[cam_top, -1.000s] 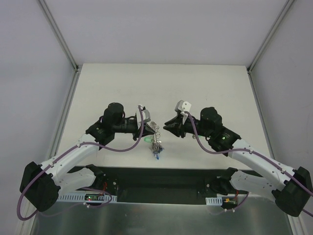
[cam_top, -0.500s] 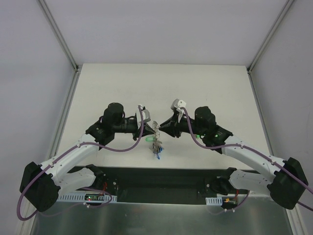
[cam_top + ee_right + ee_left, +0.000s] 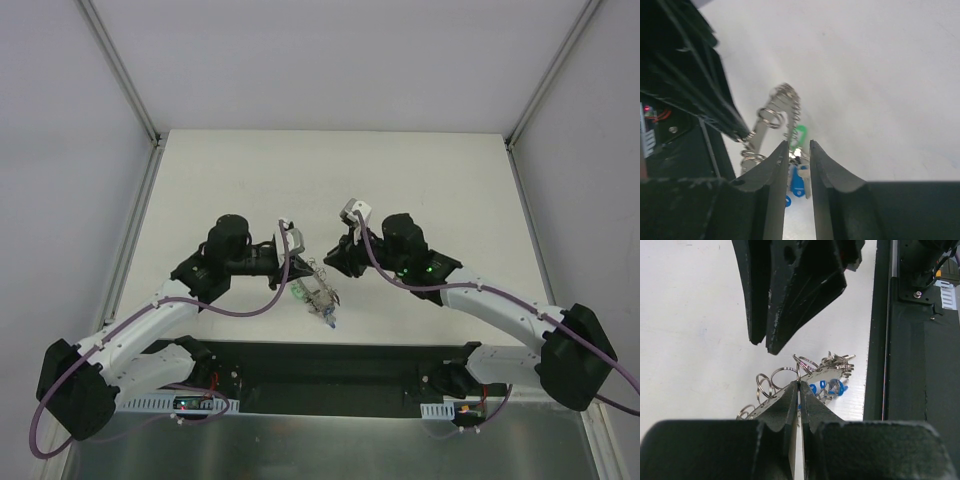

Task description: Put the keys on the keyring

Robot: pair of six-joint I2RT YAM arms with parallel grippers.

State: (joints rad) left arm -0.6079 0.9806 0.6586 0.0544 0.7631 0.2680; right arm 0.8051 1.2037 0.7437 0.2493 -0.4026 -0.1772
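The keyring (image 3: 318,288) is a flat grey ring fringed with small split rings and keys, held tilted well above the white table (image 3: 420,180). My left gripper (image 3: 298,274) is shut on its rim; in the left wrist view the fingertips (image 3: 790,390) pinch it (image 3: 816,376) at a thin split ring. A green-headed key (image 3: 801,134) and blue-headed keys (image 3: 799,181) hang from the keyring (image 3: 782,100). My right gripper (image 3: 799,146) is narrowly open, and these keys show in the gap just past its tips. It reaches the keyring from the right (image 3: 332,264).
A black strip (image 3: 330,362) runs along the table's near edge and shows in the left wrist view (image 3: 910,370). Metal frame posts stand at the table's far corners (image 3: 155,140). The two grippers face each other a few centimetres apart.
My right gripper has moved left and closer to the keyring. My left gripper has barely moved, and the keyring now hangs more tilted, its keys swung to the right.
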